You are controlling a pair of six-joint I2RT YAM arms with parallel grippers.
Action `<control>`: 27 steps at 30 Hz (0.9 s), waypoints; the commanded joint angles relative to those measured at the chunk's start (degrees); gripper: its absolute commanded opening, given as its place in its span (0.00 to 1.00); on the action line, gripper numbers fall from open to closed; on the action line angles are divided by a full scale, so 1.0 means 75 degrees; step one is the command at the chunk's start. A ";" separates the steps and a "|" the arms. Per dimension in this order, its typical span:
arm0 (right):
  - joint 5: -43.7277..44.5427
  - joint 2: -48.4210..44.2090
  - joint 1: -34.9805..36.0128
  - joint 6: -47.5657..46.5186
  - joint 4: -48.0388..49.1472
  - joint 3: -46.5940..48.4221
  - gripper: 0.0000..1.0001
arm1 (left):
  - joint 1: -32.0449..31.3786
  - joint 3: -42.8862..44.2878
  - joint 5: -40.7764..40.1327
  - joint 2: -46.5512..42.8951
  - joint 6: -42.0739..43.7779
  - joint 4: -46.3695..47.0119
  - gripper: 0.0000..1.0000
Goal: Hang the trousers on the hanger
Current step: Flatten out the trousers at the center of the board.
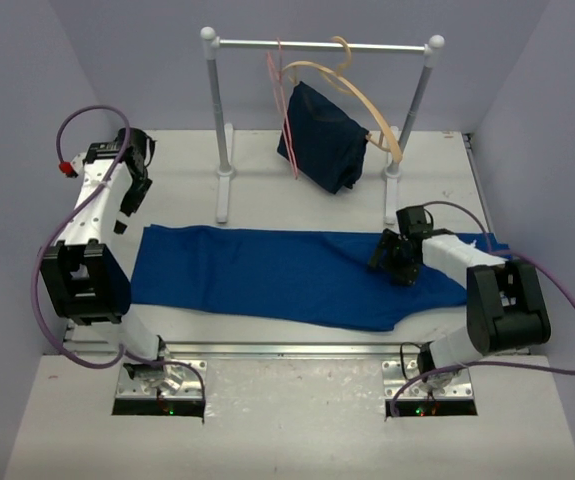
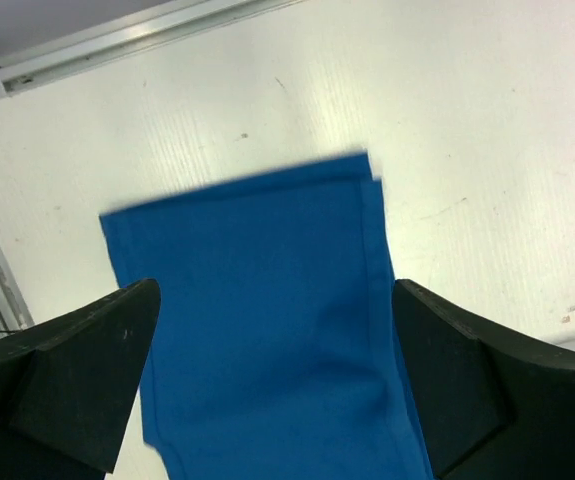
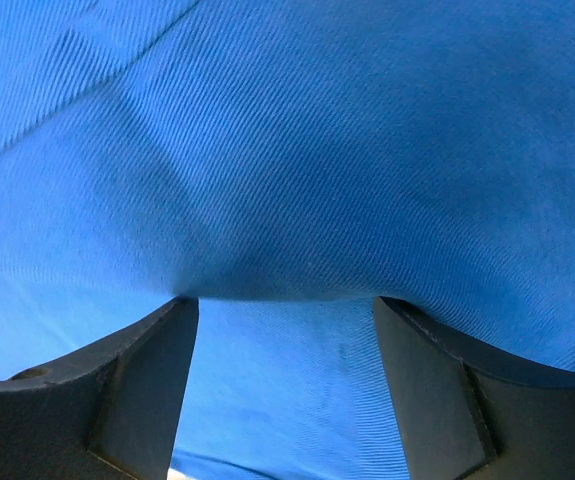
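Trousers [image 1: 267,275] flat on table [image 1: 297,195], left pincer [image 2: 275,290] unclenched above one end, right pincer [image 3: 285,300] unclenched near other.

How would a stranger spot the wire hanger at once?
Find the clothes rail at the back of the table. The wire hanger hangs left of the navy garment there. It is thin and pink-red, unlike the thicker pale wooden hanger.
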 commanded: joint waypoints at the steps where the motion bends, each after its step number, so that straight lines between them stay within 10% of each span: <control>1: 0.0942 -0.0308 -0.0707 -0.0411 -0.0910 -0.0432 0.74 | 0.0350 -0.0180 0.0977 0.0443 0.0295 0.0591 1.00; 11: -0.1766 -0.2214 -0.0512 -0.0898 0.0201 -0.0975 0.72 | 0.0333 0.0607 0.1918 0.2780 0.0517 0.1161 1.00; 19: -0.1907 -0.2368 -0.0473 -0.1081 0.0319 -0.1042 0.72 | 0.0048 0.1202 0.1777 0.4266 0.0191 0.0739 0.69; 27: -0.2299 -0.2172 -0.0461 -0.1023 0.0620 -0.1135 0.72 | 0.0048 0.1095 0.1194 0.4011 0.0075 0.0595 0.63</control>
